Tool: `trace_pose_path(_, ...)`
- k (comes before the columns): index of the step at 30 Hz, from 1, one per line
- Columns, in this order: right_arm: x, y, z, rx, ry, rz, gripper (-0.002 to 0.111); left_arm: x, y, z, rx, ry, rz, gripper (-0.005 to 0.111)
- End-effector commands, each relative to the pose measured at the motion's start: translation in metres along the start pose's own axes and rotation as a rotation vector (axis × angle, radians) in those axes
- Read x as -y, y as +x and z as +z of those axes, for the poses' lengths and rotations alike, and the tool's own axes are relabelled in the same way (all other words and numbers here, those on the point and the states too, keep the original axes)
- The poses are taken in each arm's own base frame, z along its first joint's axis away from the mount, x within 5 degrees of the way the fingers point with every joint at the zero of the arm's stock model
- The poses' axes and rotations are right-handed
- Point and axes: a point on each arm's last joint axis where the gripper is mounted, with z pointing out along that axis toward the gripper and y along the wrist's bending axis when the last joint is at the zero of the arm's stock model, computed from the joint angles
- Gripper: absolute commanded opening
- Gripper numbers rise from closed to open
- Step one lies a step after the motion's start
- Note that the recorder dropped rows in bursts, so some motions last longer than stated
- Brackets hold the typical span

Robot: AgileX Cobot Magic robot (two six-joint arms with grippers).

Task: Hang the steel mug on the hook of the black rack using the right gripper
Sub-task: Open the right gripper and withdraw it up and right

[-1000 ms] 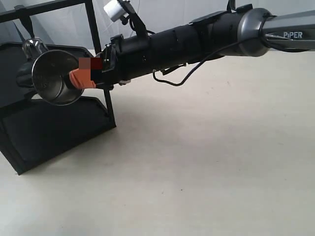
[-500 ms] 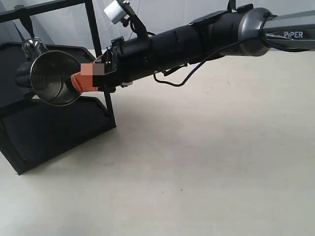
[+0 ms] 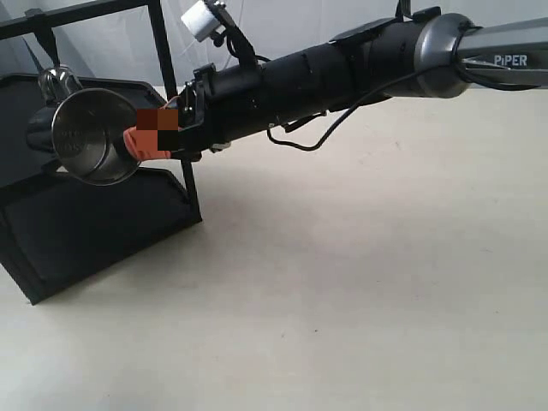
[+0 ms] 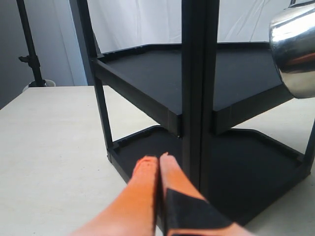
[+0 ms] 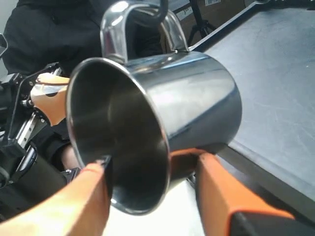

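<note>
The steel mug hangs tilted at the black rack's top left, its open mouth facing the exterior camera. In the right wrist view a dark hook passes through the mug's loop handle. My right gripper is open and straddles the lower wall. One finger is inside the mouth, the other outside with a gap to the wall. In the exterior view the right gripper sits at the mug's right side. My left gripper is shut and empty, low beside a rack post.
The rack's upper shelf lies just under and behind the mug. The right arm's loose black cable hangs below the forearm. The pale tabletop stretches right of the rack. A dark stand rises behind the table.
The mug and the right gripper have barely moved since a second ago. Over the last half second almost nothing has moved.
</note>
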Motion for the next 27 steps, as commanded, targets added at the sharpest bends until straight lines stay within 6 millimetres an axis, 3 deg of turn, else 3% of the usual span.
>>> trace_pose_path(1, -0.002, -0.007, -0.004, 0.015, 0.016, -0.019, 0.05, 0.0, -0.001, -0.001, 0.011, 0.0, 0.001, 0.002)
trace_pose_path(11, 0.0, -0.014, -0.03, 0.042, -0.003, -0.028, 0.05, 0.0, -0.001, -0.001, 0.011, 0.0, 0.001, 0.002)
trace_pose_path(22, -0.001, -0.013, -0.04, 0.004, -0.01, -0.053, 0.049, 0.0, -0.001, -0.001, 0.011, 0.0, 0.001, 0.002)
trace_pose_path(24, -0.001, -0.017, -0.052, -0.013, 0.016, -0.033, 0.042, 0.0, -0.001, -0.001, 0.011, 0.0, 0.001, 0.002)
trace_pose_path(27, 0.001, -0.021, -0.077, -0.034, 0.074, 0.014, 0.012, 0.0, -0.001, -0.001, 0.011, 0.0, 0.001, 0.002)
